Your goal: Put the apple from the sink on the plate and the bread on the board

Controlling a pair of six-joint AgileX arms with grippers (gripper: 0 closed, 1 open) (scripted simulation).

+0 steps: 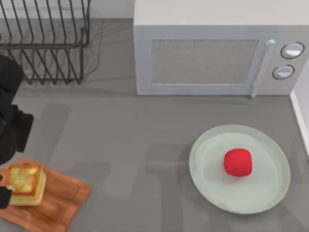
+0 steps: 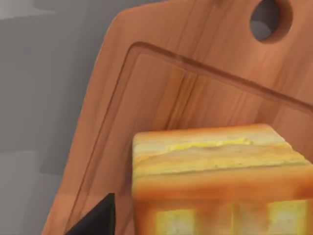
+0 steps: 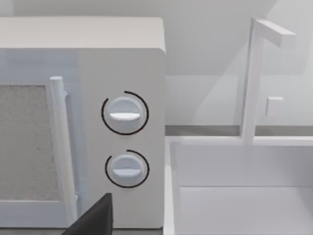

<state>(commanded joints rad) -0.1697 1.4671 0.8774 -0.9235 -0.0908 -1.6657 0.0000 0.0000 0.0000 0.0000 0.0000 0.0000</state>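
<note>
The apple (image 1: 238,162) is seen lying inside the plate (image 1: 270,193), at the lower right of the top view. The bread (image 1: 26,183) is placed on the board (image 1: 63,200), at the lower left. The left gripper (image 1: 4,186) is beside the bread; whether it pinches cannot be told. A microwave (image 1: 217,48) and a dish rack (image 1: 46,38) are seen at the top.

The apple (image 1: 237,162) lies on the plate (image 1: 212,145) at right, the bread (image 1: 26,183) on the board (image 1: 63,198) at left.
</note>
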